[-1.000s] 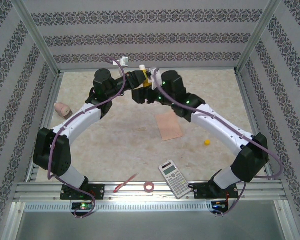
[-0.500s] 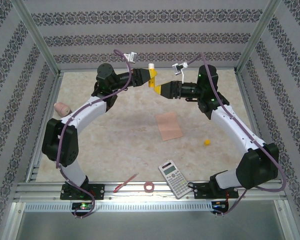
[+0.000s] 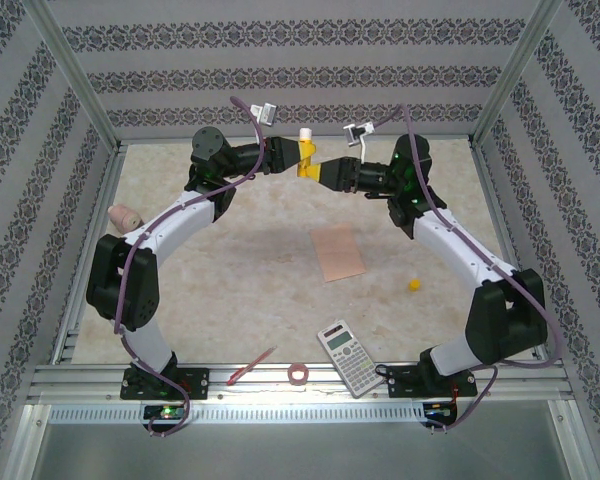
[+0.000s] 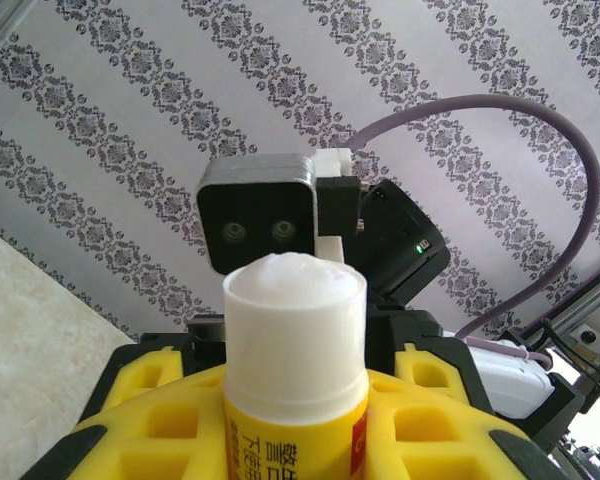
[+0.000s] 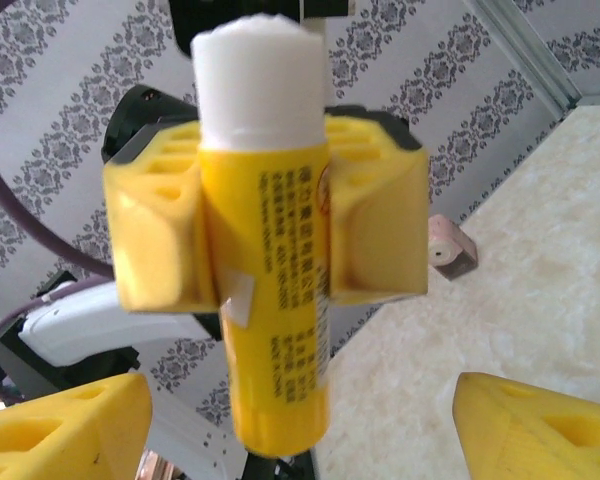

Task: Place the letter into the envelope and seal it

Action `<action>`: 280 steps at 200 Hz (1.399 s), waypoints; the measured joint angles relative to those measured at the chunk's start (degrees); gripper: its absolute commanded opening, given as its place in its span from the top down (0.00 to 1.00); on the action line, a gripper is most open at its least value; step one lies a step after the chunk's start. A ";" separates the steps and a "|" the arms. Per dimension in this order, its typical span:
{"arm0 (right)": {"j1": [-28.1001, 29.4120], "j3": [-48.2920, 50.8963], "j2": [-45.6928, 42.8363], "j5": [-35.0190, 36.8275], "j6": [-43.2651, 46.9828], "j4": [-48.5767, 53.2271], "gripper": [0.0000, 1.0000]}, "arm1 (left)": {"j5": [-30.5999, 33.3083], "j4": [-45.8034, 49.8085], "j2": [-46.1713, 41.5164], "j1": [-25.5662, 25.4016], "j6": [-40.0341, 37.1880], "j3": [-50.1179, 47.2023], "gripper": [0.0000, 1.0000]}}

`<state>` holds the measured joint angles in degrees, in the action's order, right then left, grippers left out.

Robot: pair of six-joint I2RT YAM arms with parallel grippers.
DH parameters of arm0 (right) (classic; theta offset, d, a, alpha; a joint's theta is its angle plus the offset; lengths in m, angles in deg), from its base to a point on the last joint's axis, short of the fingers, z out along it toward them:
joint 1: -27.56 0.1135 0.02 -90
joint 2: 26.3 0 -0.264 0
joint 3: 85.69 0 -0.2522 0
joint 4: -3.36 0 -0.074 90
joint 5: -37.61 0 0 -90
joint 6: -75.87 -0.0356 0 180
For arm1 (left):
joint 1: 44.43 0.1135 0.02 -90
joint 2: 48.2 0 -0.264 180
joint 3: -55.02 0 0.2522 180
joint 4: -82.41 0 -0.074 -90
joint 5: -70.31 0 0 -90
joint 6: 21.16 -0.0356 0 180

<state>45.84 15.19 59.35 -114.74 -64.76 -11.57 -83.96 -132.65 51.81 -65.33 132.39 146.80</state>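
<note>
The left end effector (image 3: 305, 162) was raised above the far part of the desk (image 3: 230, 270), clamped on a glue stick (image 3: 304, 143). The stick stood upright between the yellow fingers (image 5: 160, 230), its white upper end sticking out above them and its yellow printed body passing down between them. In the left wrist view the same glue stick (image 4: 295, 360) rose from between the yellow pads, with the right arm's wrist camera (image 4: 255, 225) facing it from just behind.

The right end effector (image 3: 323, 177) was level with the left one and just beside it, pointing at the stick from the right. Its jaws were spread wide and held nothing. In the right wrist view its two yellow fingertips (image 5: 65, 425) sat at the bottom corners, one on each side of the stick's lower end, and neither touched it.

The envelope (image 3: 338, 252) lay flat on the desk, well below the two end effectors and nearer the right arm, as a plain peach rectangle. Whether its flap was open or folded could not be told from above.

A calculator (image 3: 348, 357) lay at the near edge of the desk, with a pink roll of tape (image 3: 299, 374) and a red pen (image 3: 252, 366) to its left. A small yellow object (image 3: 414, 284) sat to the right of the envelope, and a pink object (image 3: 126, 217) lay by the left wall.
</note>
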 measured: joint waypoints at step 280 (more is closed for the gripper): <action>4.87 -0.04 1.38 6.43 0.07 -1.64 0.77 | 3.04 1.90 -0.24 0.02 -1.62 -0.26 1.00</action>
<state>50.71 15.15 60.72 -108.32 -64.70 -13.21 -80.92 -130.75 51.57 -65.31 130.77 146.54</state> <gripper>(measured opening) 0.257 0.259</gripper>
